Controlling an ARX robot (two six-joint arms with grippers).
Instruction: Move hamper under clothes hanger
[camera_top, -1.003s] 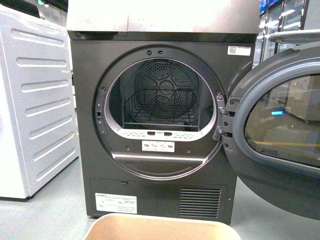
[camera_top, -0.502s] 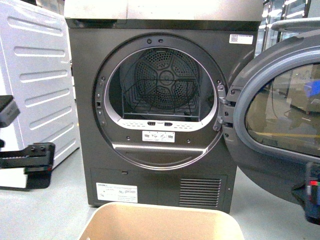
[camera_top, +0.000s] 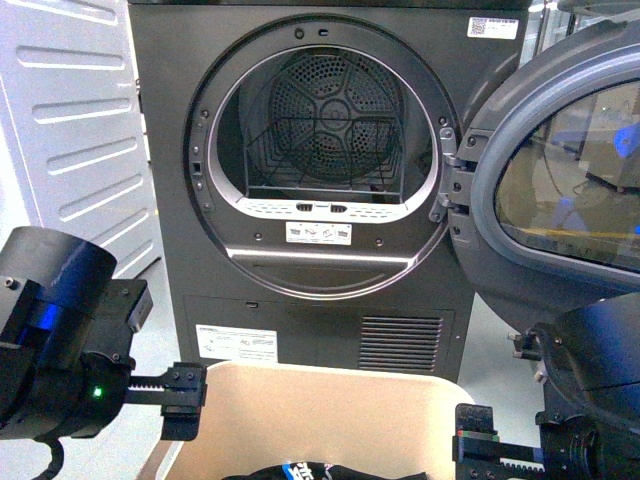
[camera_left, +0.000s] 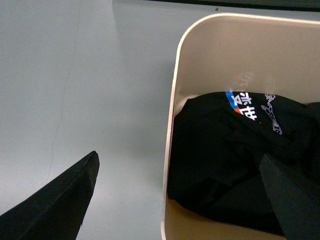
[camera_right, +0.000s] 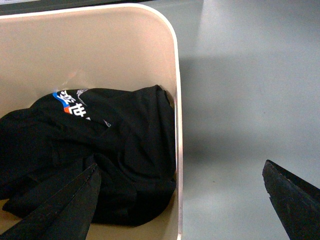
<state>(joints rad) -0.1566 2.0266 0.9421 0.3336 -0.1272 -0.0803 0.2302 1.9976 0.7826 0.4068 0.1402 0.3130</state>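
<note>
The hamper (camera_top: 330, 400) is sitting on the grey floor (camera_left: 75, 75) directly in front of the dark grey dryer (camera_top: 320, 320), close to its base, so the move is looking barely begun. The clothes hanger is not showing in any view, and the whole carry to it is remaining to be done.

Inside the hamper a crumpled black T-shirt (camera_left: 225, 155) with a blue and white print is lying on the bottom. Nothing else is showing in there.

The left gripper (camera_left: 177, 205) is hovering over the hamper's left wall with its jaws apart, one finger hanging outside above the floor and the other inside above the shirt. The right gripper (camera_right: 175, 202) is doing the same at the right wall, straddling the rim. Neither is clamping anything yet; closing on both walls is looking like the step in hand.

Behind, the dryer's round door (camera_top: 560, 170) is standing open to the right, and its drum (camera_top: 325, 130) is holding only a wire rack. A white appliance (camera_top: 70, 120) is standing to the left.
</note>
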